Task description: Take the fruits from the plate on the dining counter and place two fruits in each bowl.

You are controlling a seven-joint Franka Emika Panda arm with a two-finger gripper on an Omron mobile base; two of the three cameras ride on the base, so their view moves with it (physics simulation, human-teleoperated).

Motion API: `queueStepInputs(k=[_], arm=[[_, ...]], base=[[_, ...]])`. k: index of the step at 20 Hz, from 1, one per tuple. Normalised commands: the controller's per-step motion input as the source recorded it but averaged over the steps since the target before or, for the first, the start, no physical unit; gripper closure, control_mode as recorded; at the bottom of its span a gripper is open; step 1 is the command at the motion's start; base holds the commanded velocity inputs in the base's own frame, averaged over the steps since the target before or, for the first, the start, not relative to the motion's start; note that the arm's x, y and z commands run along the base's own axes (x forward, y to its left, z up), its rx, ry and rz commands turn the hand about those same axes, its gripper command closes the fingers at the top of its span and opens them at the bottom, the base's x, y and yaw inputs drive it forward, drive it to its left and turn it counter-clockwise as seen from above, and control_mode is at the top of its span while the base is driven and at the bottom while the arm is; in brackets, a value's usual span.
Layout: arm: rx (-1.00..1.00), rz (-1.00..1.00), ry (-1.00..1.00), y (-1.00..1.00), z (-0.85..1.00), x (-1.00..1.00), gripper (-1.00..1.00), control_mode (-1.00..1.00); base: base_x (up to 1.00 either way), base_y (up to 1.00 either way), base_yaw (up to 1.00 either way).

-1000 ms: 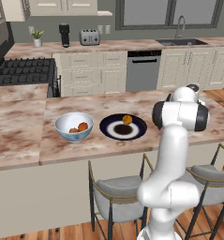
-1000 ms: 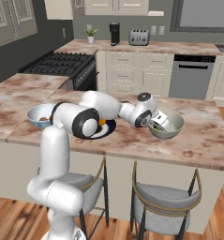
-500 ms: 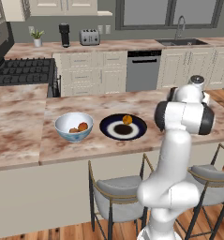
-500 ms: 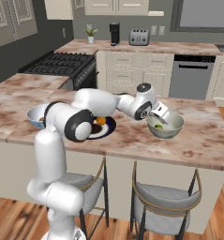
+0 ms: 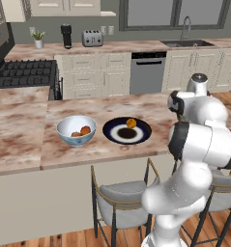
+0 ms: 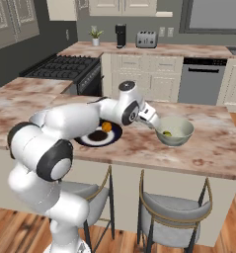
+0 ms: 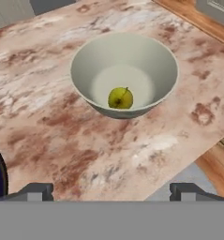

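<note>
Marbled reddish-brown and cream table (image 7: 48, 117), glossy; on it a deep, smooth greenish-cream bowl (image 7: 124, 75) with one round yellow-green fruit (image 7: 120, 98) lying on its floor at about 6 o'clock. Gripper (image 7: 113, 192) hangs above the table with fingers spread wide and nothing between them; bowl and fruit lie at 12 o'clock from it in the hand view, well apart. To the arm's left, a flat dark plate (image 5: 127, 131) with white ring carries one orange fruit (image 5: 131, 123) at 1 o'clock; at its 9 o'clock the pale blue bowl (image 5: 76, 130) holds an orange and a brownish-red fruit (image 5: 81, 131).
</note>
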Motion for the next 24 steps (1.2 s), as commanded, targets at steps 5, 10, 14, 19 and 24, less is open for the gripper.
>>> queueStepInputs(k=[5,10,14,19,24], arm=[[0.04,0.11,0.00,0.85,0.65,-0.51,-1.00,-1.00],[0.09,0.15,0.00,0.81,0.02,-0.11,-1.00,-1.00],[0.12,0.18,0.00,0.78,0.12,0.11,-1.00,-1.00],[0.04,0.15,0.02,0.82,0.32,0.39,-1.00,-1.00],[0.00,0.02,0.01,0.44,0.03,0.48,-1.00,-1.00]], base=[[0.00,0.00,0.00],[0.00,0.00,0.00],[0.00,0.00,0.00],[0.00,0.00,0.00],[0.00,0.00,0.00]])
